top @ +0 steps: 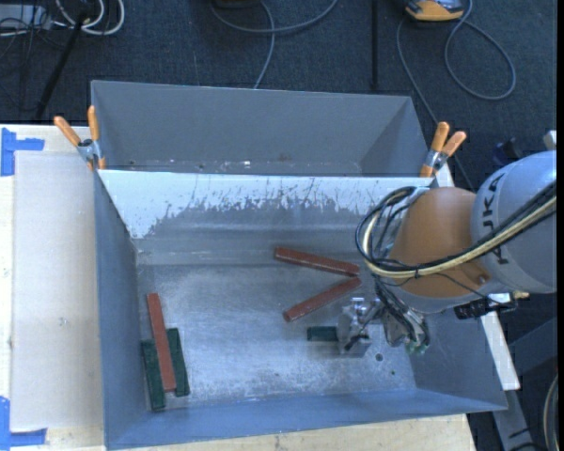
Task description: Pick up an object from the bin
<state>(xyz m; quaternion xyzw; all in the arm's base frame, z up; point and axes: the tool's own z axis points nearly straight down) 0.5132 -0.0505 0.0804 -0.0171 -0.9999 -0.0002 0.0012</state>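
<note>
At the lower right of the bin [113, 280], the claw [359, 330] hangs low over the floor. Its metal parts are a tangle beneath the wrist's rounded orange cover [432, 242] and looped cables [381, 228], and I cannot tell whether it is open or closed. Just left of it, seemingly touching its tip, lies a small dark green block [321, 334], flat and oblong, its right end lost against the claw. Whether the block is gripped is not clear. Above it lie two reddish-brown sticks [315, 260], thin and flat like slats, set at an angle to each other. The right end of the lower stick [321, 300] is in view, just left of the cables. Well apart, by the left wall, a third brown stick [158, 341] rests lengthwise on two dark green bars [176, 360], partly covering them. The bin's floor is dull grey metal, scuffed pale, and the far wall is streaked with scratches.
</note>
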